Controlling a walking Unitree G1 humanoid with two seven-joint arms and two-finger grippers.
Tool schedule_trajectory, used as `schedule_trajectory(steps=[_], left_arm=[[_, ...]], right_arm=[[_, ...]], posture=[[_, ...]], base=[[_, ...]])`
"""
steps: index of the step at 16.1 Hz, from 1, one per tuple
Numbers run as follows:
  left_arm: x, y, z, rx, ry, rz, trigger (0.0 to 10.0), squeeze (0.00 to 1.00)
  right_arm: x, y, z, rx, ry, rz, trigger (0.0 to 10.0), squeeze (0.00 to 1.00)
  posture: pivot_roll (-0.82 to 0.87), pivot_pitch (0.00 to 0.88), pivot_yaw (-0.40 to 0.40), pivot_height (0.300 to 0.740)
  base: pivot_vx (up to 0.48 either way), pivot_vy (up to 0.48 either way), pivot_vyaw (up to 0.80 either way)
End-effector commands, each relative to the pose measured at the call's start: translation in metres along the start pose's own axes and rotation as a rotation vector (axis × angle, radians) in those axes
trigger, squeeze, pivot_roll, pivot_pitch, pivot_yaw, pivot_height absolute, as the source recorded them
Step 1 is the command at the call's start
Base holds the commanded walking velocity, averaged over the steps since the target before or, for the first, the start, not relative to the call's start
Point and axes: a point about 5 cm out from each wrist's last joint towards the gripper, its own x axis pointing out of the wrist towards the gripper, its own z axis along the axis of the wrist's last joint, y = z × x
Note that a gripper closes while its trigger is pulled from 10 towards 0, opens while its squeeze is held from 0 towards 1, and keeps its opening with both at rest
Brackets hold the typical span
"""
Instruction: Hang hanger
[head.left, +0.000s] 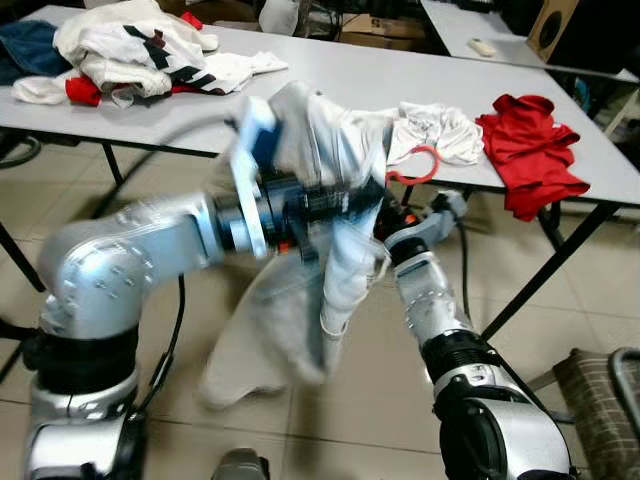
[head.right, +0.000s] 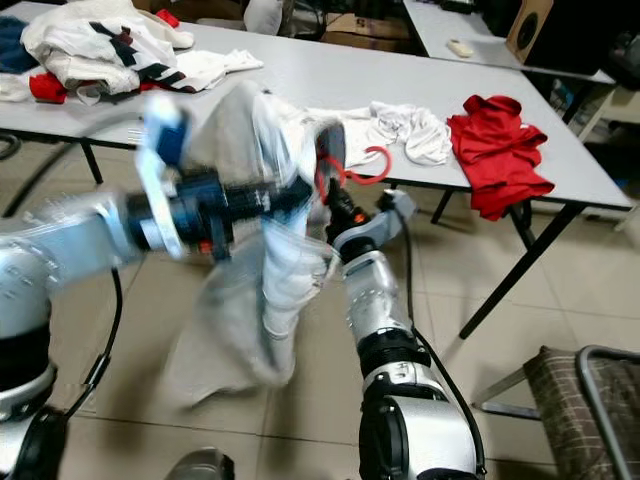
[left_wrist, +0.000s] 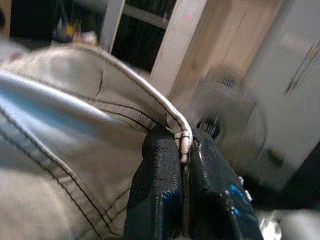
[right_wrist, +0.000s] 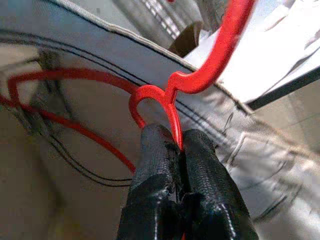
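Left gripper (left_wrist: 182, 165): pressed together on the stitched hem of the pale garment (head.left: 300, 300), raised in front of the near edge of the surface (head.left: 340, 75); blurred in the head views.
Right gripper (right_wrist: 177, 150): fingers pinched on the red hanger (right_wrist: 200, 75) just below its hook, held up beside the left gripper, below the near edge of the surface.
Red hanger: hook (head.left: 420, 165) poking up past the top of the garment, over the near edge of the surface; thin red wire arms seen inside the cloth in the right wrist view.
Pale garment: greyish white with dark double stitching, draped over the hanger and hanging down between the two arms toward the tiled floor (head.left: 560, 300).
Surface: long, pale grey, on dark legs.
White cloth (head.left: 440, 130): crumpled near the near edge, just behind the hook.
Red garment (head.left: 530, 150): at the right end, draped over the near edge, just beside the white cloth.
Clothes pile (head.left: 140, 50): white, black and red pieces, heaped toward the far left corner.
Blue cloth (head.left: 30, 45): at the left edge, touching the pile.
Second table (head.left: 480, 30): behind, close by, with a small pale object (head.left: 483, 46) on it.
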Motion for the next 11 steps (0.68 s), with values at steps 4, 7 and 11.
schedule_trajectory(steps=[4,7,11], left_arm=[[-0.004,-0.007,0.035,-0.068,-0.227,-0.041,0.0,0.00],[-0.023,0.009,0.037,-0.080,-0.245,0.144,0.0,0.00],[-0.059,0.018,0.063,-0.098,-0.420,0.236,0.0,0.00]], right_arm=[[-0.017,-0.001,-0.041,-0.066,0.106,-0.002,10.0,0.00],[-0.025,-0.011,-0.037,-0.039,0.131,0.031,10.0,0.00],[-0.048,-0.038,-0.043,-0.389,0.332,0.019,10.0,0.00]], posture=[[0.26,0.000,-0.134,0.740],[0.25,0.000,-0.129,0.740],[0.19,0.000,-0.102,0.740]], base=[[0.000,0.000,0.00],[0.000,0.000,0.00],[0.000,0.000,0.00]])
